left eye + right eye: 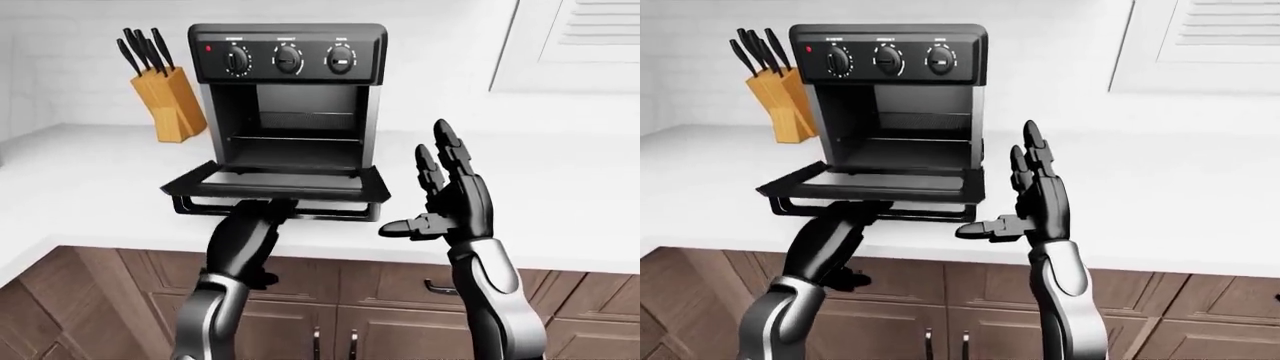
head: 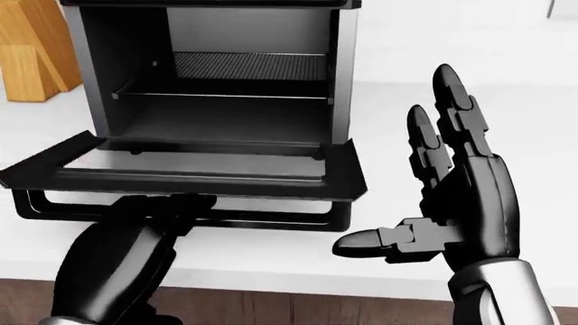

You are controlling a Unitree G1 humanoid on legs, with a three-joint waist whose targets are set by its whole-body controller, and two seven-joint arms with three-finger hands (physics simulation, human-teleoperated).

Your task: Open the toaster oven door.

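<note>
The black toaster oven (image 1: 288, 60) stands on the white counter (image 1: 560, 210). Its door (image 1: 280, 180) hangs fully open, lying flat toward me, and the dark cavity with a wire rack (image 2: 249, 66) shows. My left hand (image 1: 262, 214) reaches up under the door's outer edge, curled on the door handle (image 2: 298, 220); its fingertips are hidden by the door. My right hand (image 1: 420, 187) is open and empty, fingers spread and pointing up, just right of the door and not touching it.
A wooden knife block (image 1: 170, 101) with black-handled knives stands left of the oven. Brown cabinet doors (image 1: 400, 300) run below the counter edge. A white louvred shutter (image 1: 590, 37) is at the top right.
</note>
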